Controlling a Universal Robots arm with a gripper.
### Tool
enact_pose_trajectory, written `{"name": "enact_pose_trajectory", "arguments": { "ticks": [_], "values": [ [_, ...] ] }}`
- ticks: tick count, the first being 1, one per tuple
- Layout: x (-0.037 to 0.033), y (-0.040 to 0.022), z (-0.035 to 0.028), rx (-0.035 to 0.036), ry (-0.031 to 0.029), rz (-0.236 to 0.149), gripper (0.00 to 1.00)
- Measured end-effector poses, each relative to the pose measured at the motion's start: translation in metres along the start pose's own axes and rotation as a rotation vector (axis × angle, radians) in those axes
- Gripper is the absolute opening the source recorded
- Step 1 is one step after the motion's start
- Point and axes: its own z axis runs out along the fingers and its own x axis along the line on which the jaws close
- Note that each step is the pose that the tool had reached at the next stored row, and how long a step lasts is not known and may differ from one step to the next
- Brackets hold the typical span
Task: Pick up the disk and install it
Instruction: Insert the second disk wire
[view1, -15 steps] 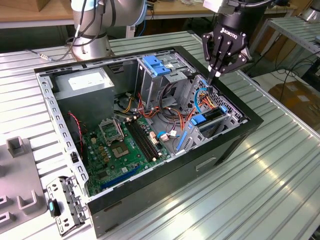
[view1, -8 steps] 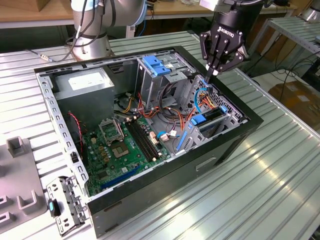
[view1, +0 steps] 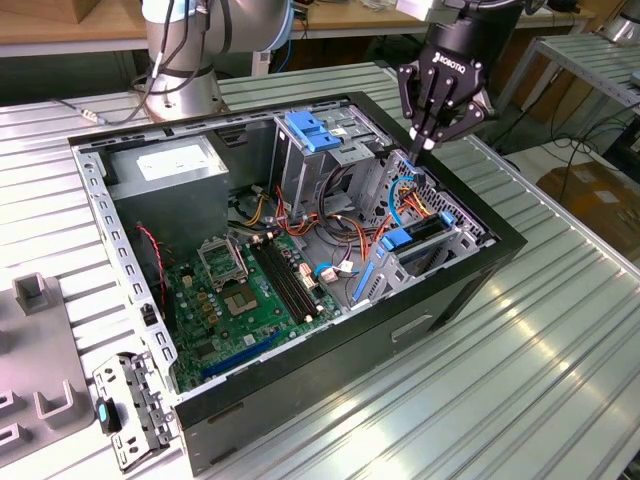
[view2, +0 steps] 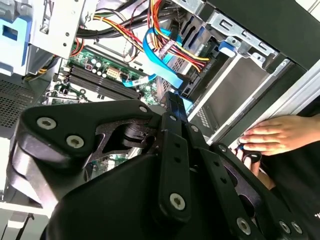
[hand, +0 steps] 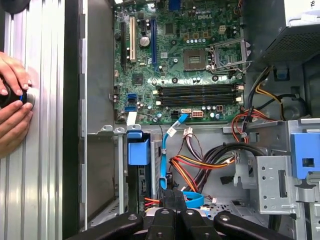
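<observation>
1. claw (view1: 428, 143): fingers clenched tip to tip, and nothing shows between them in any view. it hangs over the open case (view1: 480, 285), tip pointing down at the drive cage (view1: 370, 178).
2. cables: a blue flat cable (hand: 163, 160) and a red-yellow bundle (hand: 200, 167) run just beside the fingertips in the first wrist view. i cannot tell whether they touch.
3. disk (view1: 412, 240): it appears to stand on edge in a cage slot, with a blue rail tab on top and a dark body under it. the label does not show, so this is a judgement. in the first wrist view the blue tab (hand: 138, 151) sits near the claw tip, to one side of it.
4. disk vs claw: apart. in the exterior view the disk lies below the tip and slightly toward the exterior view's left.
5. step, as a judgement: install end of the task, with pick-up apparently done and the claw empty.
6. any further push would call for a straight line down the slot, clear of the cables.
7. farther off: board (view1: 230, 290), then the grey supply box (view1: 165, 165).
8. outside the case: a person's hands (hand: 12, 102) rest on the table around a small dark object.
</observation>
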Motion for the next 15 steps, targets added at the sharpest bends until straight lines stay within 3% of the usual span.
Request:
{"name": "enact_pose_trajectory", "arguments": {
  "ticks": [1,2,3,5,6,7,8,9,10,11,15],
  "values": [
    [-0.0016,0.0000,0.0008,0.0004,0.0108,0.001,0.11],
    [-0.0026,-0.0001,0.0017,0.0011,0.0296,0.003,0.11],
    [-0.0052,-0.0004,0.0027,0.0015,0.0431,0.004,0.11],
    [-0.0120,-0.0025,0.0043,0.0022,0.0631,0.006,0.11],
    [-0.0134,-0.0029,0.0046,0.0025,0.0752,0.007,0.18],
    [-0.0145,-0.0033,0.0048,0.0029,0.0865,0.008,0.18],
    [-0.0166,-0.0037,0.0055,0.0035,0.1027,0.010,0.18],
    [-0.0172,-0.0038,0.0061,0.0037,0.1094,0.010,0.18],
    [-0.0181,-0.0040,0.0073,0.0040,0.1185,0.011,0.25],
    [-0.0193,-0.0044,0.0088,0.0043,0.1284,0.012,0.25],
    [-0.0212,-0.0053,0.0124,0.0051,0.1527,0.014,0.26]
  ]
}}
